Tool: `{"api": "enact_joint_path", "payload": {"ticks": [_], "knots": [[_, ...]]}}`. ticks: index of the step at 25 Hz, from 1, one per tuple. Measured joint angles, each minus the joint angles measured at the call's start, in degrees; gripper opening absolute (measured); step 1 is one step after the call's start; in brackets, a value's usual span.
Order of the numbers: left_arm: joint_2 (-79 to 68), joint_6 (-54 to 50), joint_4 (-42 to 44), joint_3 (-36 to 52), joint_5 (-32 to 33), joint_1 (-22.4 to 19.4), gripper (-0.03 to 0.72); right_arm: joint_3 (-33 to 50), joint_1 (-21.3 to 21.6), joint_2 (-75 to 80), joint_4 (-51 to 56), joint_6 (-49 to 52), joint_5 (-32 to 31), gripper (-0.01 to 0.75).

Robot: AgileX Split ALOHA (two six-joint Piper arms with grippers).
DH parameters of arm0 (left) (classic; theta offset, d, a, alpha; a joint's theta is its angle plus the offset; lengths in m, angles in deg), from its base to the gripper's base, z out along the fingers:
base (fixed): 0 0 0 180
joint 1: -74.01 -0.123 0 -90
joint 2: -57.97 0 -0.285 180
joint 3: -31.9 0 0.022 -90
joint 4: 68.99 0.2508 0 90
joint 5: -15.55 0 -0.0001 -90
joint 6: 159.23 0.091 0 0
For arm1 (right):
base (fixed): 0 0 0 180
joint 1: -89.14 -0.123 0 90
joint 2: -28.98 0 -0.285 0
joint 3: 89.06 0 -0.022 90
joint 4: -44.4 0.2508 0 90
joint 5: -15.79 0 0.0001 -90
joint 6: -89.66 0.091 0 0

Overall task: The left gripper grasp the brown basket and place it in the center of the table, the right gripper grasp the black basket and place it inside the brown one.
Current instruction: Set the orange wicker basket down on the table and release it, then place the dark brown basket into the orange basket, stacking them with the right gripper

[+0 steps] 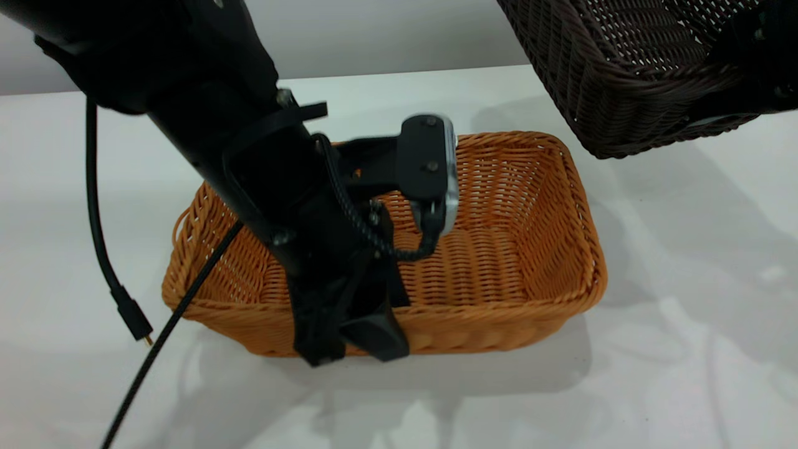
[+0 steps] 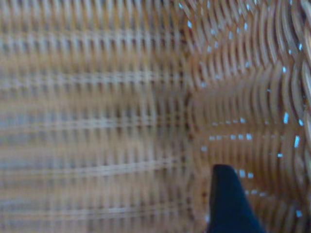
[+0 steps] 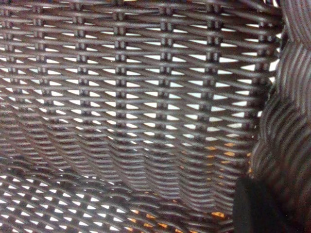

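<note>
The counter [image 1: 686,312] is the largest thing in view, a pale surface that carries only the brown basket [image 1: 517,249] near its middle. That basket sits flat, its long axis running roughly along the counter's near edge, mouth open upward.

The black basket [image 1: 623,81] hangs in the air above the counter toward the far right corner, clear of the surface and tilted so that its woven floor and one flared wall face the exterior camera. Its lowest corner lies just above and beyond the brown basket's far right corner, apart from it. The coming move turns on this: the open brown basket lies down and to the left of the black one, so the load would have to travel leftward, level out and descend, with the two long axes brought into line.

The left gripper [image 1: 352,337] reaches down over the brown basket's near wall, one finger outside the rim and one inside, the jaws opening around that wall.

The right gripper [image 1: 764,56] is only a dark mass at the black basket's far right side; it evidently carries the basket, but how its jaws stand cannot be told.
</note>
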State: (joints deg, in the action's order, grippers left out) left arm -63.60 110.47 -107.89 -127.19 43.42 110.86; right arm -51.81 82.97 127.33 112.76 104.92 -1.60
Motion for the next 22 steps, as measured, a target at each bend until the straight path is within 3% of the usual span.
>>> {"api": "enact_joint_path", "payload": {"ticks": [5,22], "knots": [[3.1,0.18,0.05,0.0,-1.35,0.0,0.427,0.0,0.0,0.0,-0.33,-0.17,-0.34,0.12],[23.49,0.29,0.51,-0.05,1.48,0.44,0.435,0.0,0.0,0.0,-1.95,-1.55,-2.47,0.12]]}}
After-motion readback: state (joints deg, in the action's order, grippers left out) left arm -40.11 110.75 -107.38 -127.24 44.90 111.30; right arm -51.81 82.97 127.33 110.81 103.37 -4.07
